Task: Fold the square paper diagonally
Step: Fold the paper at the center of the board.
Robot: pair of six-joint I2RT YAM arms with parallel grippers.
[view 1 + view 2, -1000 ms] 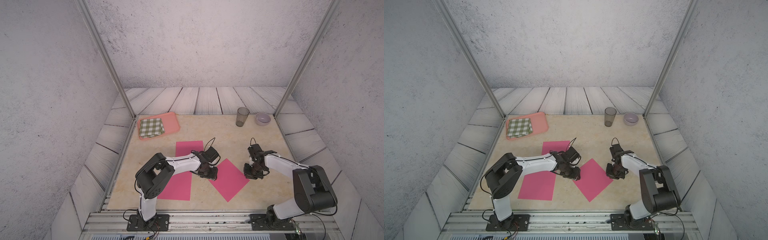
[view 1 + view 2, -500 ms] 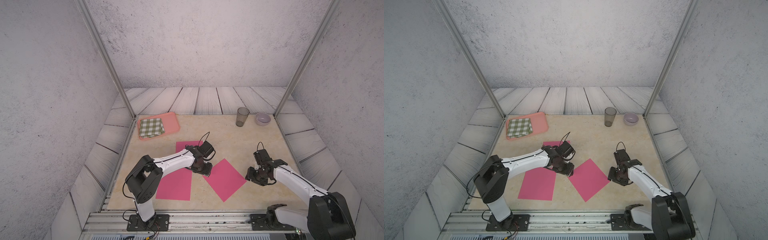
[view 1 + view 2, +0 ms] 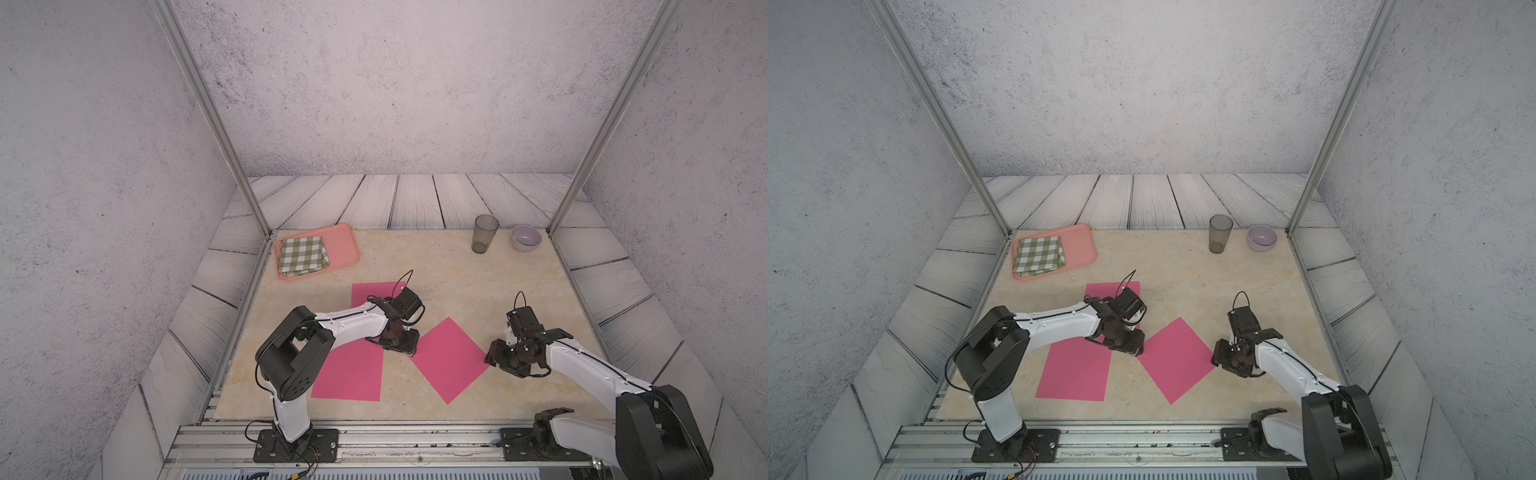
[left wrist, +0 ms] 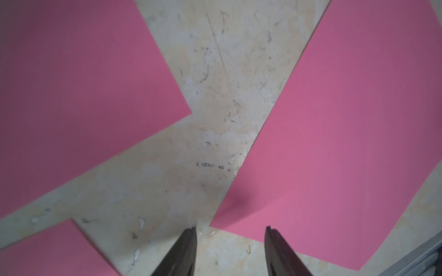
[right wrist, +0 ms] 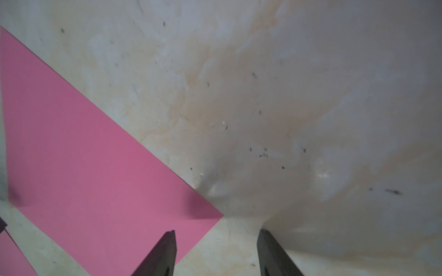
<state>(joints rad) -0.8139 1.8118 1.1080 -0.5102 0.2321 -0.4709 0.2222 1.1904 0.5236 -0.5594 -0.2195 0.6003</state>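
Note:
The square paper [image 3: 451, 359] [image 3: 1177, 359] is a pink sheet lying flat on the table, turned like a diamond. My left gripper [image 3: 401, 345] [image 3: 1129, 345] hovers low at its left corner. In the left wrist view the left gripper [image 4: 230, 228] is open, with the paper [image 4: 334, 143] corner lying just ahead of its fingertips. My right gripper [image 3: 496, 357] [image 3: 1223, 353] stands at the right corner. In the right wrist view the right gripper [image 5: 216, 231] is open, one finger [image 5: 165, 253] above the paper [image 5: 95, 179] and the corner tip just ahead of the gap. Nothing is held.
More pink paper [image 3: 353, 370] lies at the left, partly under the left arm, with a piece [image 3: 374, 291] showing beyond it. An orange tray [image 3: 345, 245] with a green checked cloth [image 3: 301, 255] sits back left. A tumbler [image 3: 484, 233] and a lilac bowl [image 3: 525, 237] stand back right.
The right gripper has gone from shut to open and has moved nearer, to the paper's right corner. The left gripper has shifted a little to the left, to the left corner.

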